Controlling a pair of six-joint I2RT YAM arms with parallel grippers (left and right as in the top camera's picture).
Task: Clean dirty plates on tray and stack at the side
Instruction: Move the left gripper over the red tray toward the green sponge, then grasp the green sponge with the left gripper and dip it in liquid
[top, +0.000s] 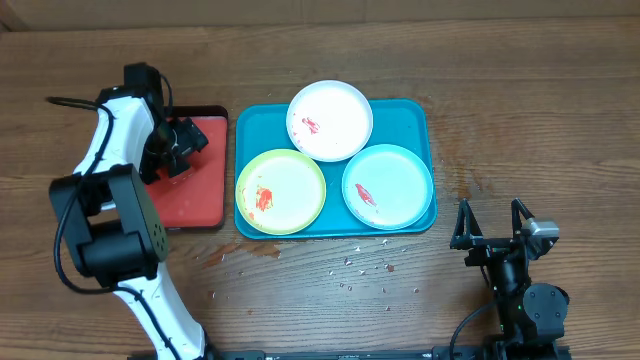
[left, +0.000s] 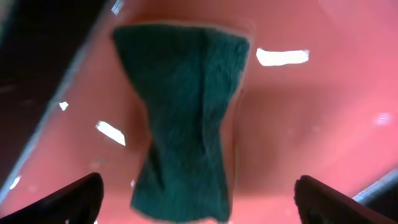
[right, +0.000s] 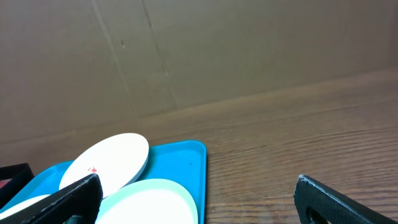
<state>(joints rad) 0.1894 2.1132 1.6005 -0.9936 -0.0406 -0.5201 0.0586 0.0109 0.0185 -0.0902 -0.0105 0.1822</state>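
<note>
Three plates with red smears lie on the teal tray (top: 415, 115): a white plate (top: 330, 120) at the back, a yellow-green plate (top: 281, 191) front left, a light-green-rimmed plate (top: 388, 186) front right. My left gripper (top: 178, 148) is open just above a dark green cloth (left: 183, 118) that lies on the red tray (top: 190, 200); its fingers stand either side of the cloth. My right gripper (top: 492, 222) is open and empty over the table, right of the teal tray. The right wrist view shows the tray's corner (right: 189, 158) and three plates.
Small crumbs (top: 360, 270) are scattered on the wooden table in front of the teal tray. A cardboard wall (right: 186, 50) stands behind the table.
</note>
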